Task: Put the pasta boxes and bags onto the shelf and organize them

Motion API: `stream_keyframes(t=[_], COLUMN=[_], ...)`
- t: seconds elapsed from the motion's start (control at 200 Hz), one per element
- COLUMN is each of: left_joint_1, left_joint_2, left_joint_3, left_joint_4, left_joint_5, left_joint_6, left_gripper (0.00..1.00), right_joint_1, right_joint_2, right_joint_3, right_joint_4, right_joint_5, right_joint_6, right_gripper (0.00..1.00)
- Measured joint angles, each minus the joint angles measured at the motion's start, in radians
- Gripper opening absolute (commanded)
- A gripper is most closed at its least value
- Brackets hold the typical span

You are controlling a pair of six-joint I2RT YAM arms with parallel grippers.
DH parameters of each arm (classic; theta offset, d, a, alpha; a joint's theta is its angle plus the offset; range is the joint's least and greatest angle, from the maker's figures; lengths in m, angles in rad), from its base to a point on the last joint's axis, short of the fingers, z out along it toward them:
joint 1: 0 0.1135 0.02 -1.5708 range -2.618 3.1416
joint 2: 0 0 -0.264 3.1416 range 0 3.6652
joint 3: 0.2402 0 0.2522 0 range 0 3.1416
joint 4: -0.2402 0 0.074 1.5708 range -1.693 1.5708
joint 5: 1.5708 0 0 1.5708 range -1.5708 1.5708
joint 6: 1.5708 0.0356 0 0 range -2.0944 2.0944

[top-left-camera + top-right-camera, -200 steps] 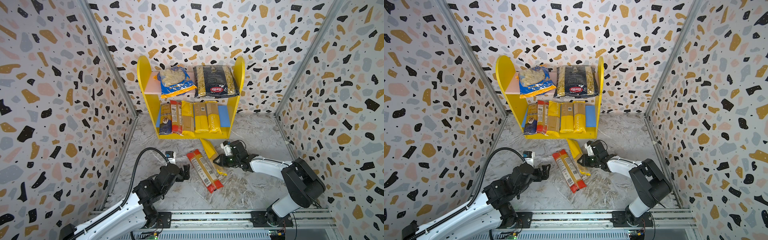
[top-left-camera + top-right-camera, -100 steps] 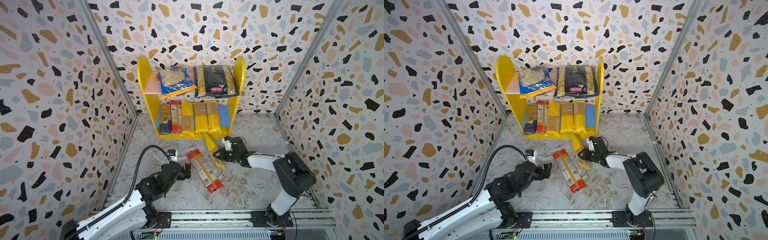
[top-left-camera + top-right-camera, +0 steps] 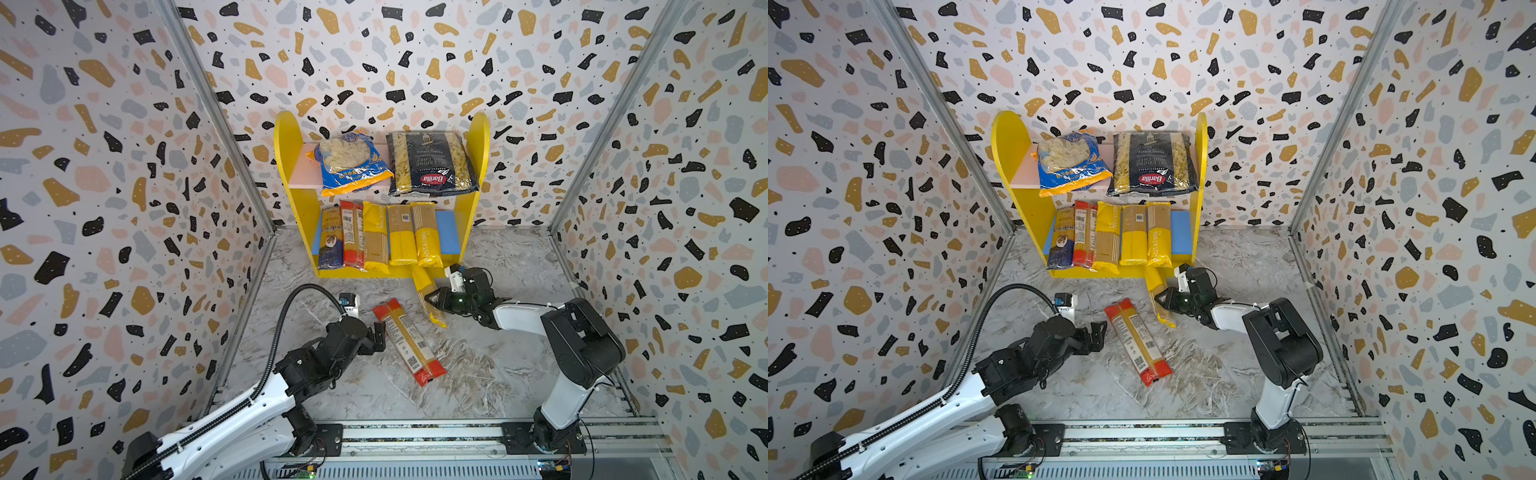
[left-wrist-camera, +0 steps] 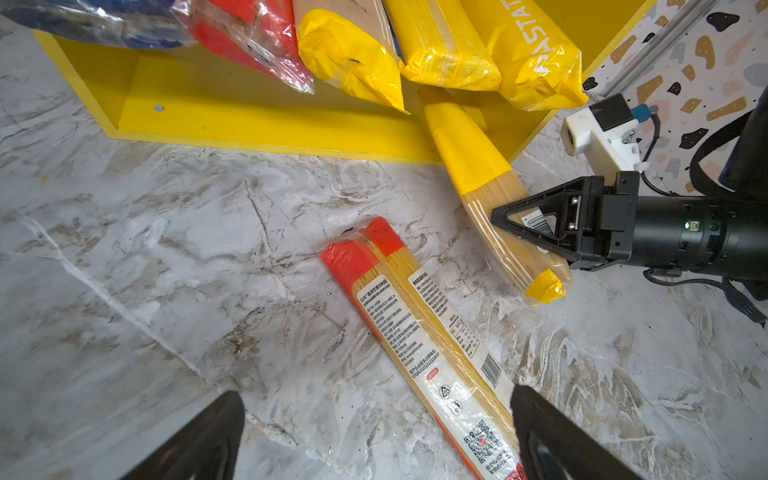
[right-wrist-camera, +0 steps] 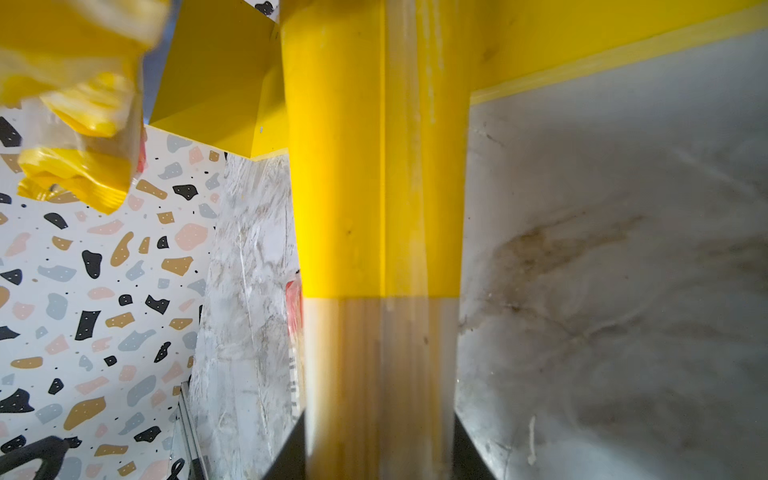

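Observation:
My right gripper (image 3: 436, 299) (image 3: 1165, 300) (image 5: 380, 449) is shut on the clear lower part of a yellow spaghetti pack (image 3: 428, 291) (image 3: 1158, 291) (image 5: 374, 208). The pack's far end lies over the yellow base of the shelf (image 3: 291, 166), under the packs standing there. A red spaghetti pack (image 3: 409, 340) (image 4: 419, 324) lies flat on the floor. My left gripper (image 3: 378, 336) (image 4: 376, 399) is open beside its left edge and holds nothing. An Orecchiette bag (image 3: 353, 162) and a Barilla bag (image 3: 430, 164) sit on the pink upper board.
Several spaghetti packs (image 3: 382, 237) lean side by side on the blue lower board, with a bare blue strip (image 3: 449, 232) at its right end. Patterned walls close in the marble floor (image 3: 478, 374) on three sides. The arms' rail (image 3: 415, 436) runs along the front.
My right gripper has carried the yellow pack back towards the shelf, so its far end now reaches the shelf base. The left arm has barely shifted.

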Motion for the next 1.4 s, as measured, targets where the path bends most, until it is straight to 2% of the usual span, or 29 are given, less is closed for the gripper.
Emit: stream_keyframes(t=[0.42,0.671,1.066,1.146,1.231,1.321,1.402], left_joint_1=[0.0,0.0,0.0,0.0,0.0,0.0,0.0], left_joint_2=[0.017,0.039,0.046,0.047,0.051,0.056,0.058], left_joint_3=[0.009,0.016,0.033,0.034,0.035,0.035,0.035], left_joint_4=[0.001,0.001,0.003,0.004,0.006,0.007,0.007], left_joint_5=[-0.005,-0.015,-0.019,-0.019,-0.019,-0.019,-0.019], left_joint_6=[0.019,0.038,0.056,0.056,0.057,0.059,0.06], left_gripper=[1.0,1.0,1.0,1.0,1.0,1.0,1.0], right_joint_1=[-0.002,-0.001,0.0,0.002,0.008,0.016,0.021], right_joint_2=[0.121,0.191,0.267,0.279,0.293,0.309,0.324], right_joint_3=[0.035,0.142,0.208,0.217,0.231,0.245,0.254], right_joint_4=[0.172,0.215,0.235,0.234,0.228,0.22,0.218], right_joint_5=[0.01,0.026,0.053,0.061,0.071,0.079,0.084], right_joint_6=[0.078,0.1,0.106,0.105,0.105,0.105,0.105], right_gripper=[0.09,0.09,0.1,0.13,0.23,0.29,0.39])
